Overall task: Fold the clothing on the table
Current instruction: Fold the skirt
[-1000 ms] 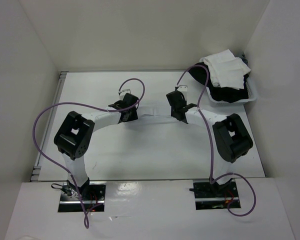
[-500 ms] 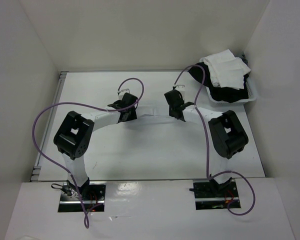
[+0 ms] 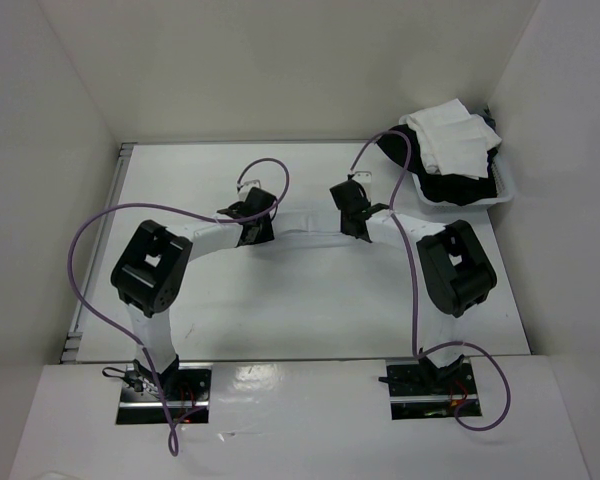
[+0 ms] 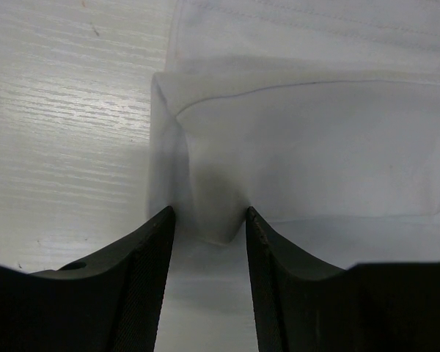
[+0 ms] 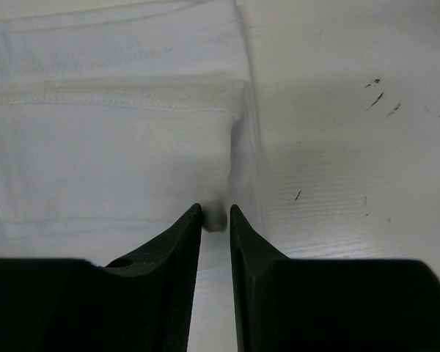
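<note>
Clothing lies as a flat pale band across the middle of the table, stretched between my two arms. At its left end, my left gripper is closing on a raised fold of the fabric, with the corner bunched between both fingers. At its right end, my right gripper pinches a small nub of the hemmed edge, jaws nearly together. Farther right, in the far corner, a white bin holds a heap of white and black garments, well apart from the band.
</note>
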Available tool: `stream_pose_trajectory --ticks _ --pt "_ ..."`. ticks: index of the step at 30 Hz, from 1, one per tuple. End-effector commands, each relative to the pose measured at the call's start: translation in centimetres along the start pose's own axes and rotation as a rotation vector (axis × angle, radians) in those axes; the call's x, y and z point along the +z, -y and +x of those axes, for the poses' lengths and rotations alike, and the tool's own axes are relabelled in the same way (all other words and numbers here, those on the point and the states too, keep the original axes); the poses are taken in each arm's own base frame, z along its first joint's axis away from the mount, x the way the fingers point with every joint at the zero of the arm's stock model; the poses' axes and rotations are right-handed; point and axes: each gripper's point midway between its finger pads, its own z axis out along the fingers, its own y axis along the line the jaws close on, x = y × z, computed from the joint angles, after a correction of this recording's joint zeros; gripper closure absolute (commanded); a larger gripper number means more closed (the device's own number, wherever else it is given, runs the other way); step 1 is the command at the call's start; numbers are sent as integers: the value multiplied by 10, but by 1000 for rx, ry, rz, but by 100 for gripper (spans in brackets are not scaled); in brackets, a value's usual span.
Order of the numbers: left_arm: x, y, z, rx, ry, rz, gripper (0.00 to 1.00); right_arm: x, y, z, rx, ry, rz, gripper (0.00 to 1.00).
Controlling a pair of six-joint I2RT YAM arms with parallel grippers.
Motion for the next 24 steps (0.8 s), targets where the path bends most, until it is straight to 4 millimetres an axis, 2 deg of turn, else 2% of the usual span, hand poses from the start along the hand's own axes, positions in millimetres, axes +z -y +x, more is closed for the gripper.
stream_pose_trajectory --ticks 1,6,11,15,16,18,22,24 --pt "2 8 -12 -5 28 23 49 1 9 -13 24 24 44 73" --pt "1 11 -15 1 30 35 52 -1 9 -16 28 32 41 82" --pt "-3 15 -22 4 47 47 62 -1 9 -16 28 32 41 95" --pt "-9 16 -30 -3 68 52 83 0 11 -12 24 24 44 100" --pt "-9 16 -30 -3 69 52 93 0 11 -12 24 24 44 100" --pt "-16 16 -34 3 77 57 100 -2 10 -17 32 39 38 100" --pt "-24 15 -42 6 97 59 100 -8 10 -24 42 55 30 100" --pt "-31 12 -51 -5 116 54 100 -11 7 -36 42 74 23 100"
